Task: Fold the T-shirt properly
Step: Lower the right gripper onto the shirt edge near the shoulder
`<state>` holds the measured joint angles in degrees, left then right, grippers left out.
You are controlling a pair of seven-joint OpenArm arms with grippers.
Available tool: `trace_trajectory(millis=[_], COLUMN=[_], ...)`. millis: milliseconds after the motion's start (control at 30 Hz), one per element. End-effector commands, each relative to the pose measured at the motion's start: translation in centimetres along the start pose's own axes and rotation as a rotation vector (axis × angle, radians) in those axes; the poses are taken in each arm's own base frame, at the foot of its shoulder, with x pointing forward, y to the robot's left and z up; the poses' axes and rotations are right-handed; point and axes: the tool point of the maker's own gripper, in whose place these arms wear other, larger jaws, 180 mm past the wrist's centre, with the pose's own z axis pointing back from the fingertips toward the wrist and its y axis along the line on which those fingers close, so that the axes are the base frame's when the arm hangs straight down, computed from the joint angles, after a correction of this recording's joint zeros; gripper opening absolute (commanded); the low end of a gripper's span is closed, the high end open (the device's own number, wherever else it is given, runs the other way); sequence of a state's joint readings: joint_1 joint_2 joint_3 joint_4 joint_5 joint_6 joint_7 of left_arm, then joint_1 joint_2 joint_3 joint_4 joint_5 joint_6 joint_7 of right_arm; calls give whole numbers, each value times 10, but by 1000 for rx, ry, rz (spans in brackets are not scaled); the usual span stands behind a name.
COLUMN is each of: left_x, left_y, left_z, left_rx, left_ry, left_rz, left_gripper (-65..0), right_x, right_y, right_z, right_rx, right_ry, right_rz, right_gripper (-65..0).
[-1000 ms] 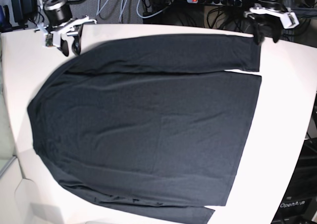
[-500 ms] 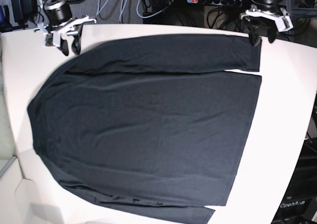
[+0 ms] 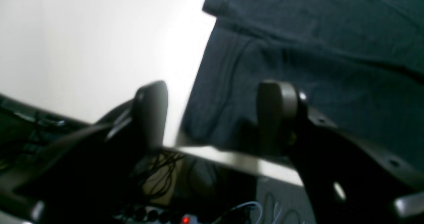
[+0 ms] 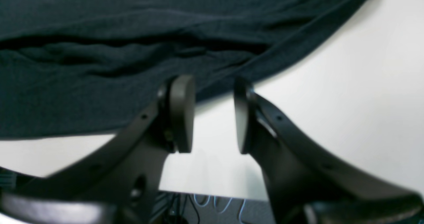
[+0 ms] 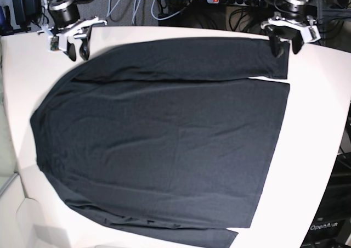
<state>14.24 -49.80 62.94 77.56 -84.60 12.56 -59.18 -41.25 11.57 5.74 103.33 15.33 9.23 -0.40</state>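
Lying flat on the white table (image 5: 318, 122), the T-shirt (image 5: 164, 144) is spread nearly full width, one long sleeve folded across its far edge, another bunched along the near edge. Folding looks barely begun; both arms hang at the far edge, seemingly lining up a grasp. The left end effector (image 5: 286, 44) hovers released, jaws wide, just above the sleeve cuff; the right end effector (image 5: 77, 48) stands partly parted, empty, beside the shoulder edge. Next, each probably needs to pinch fabric. No containers are visible.
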Motion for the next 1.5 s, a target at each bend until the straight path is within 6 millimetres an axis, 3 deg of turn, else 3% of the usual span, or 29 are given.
trace_trajectory(millis=[0,233,533,667,1000,1233,1467], left_x=[-2,-8,-8,-9,-5,-5,-5], left_y=[8,10,10,10,7,10,11], left_z=[3,6,7,7,4,6,8], left_rx=[9,14,13,13,7,10,11], left_ry=[21,35,38,39,30,35,35], left_rz=[-11,-18,-18,-18,-11,-17,-19], left_gripper=[-245,-261,-575,-637,-650,-650,-650], right_x=[8,8,10,10,12,22,24], right_y=[0,0,1,1,0,-1,-12], right_z=[2,2,1,1,0,-12,-26], right_rx=[11,11,10,10,12,11,-18], right_ry=[-31,-31,-36,-36,-42,-49,12], right_rz=[7,9,6,6,8,12,14], right_gripper=[-435,-435,-435,-435,-433,-430,-300])
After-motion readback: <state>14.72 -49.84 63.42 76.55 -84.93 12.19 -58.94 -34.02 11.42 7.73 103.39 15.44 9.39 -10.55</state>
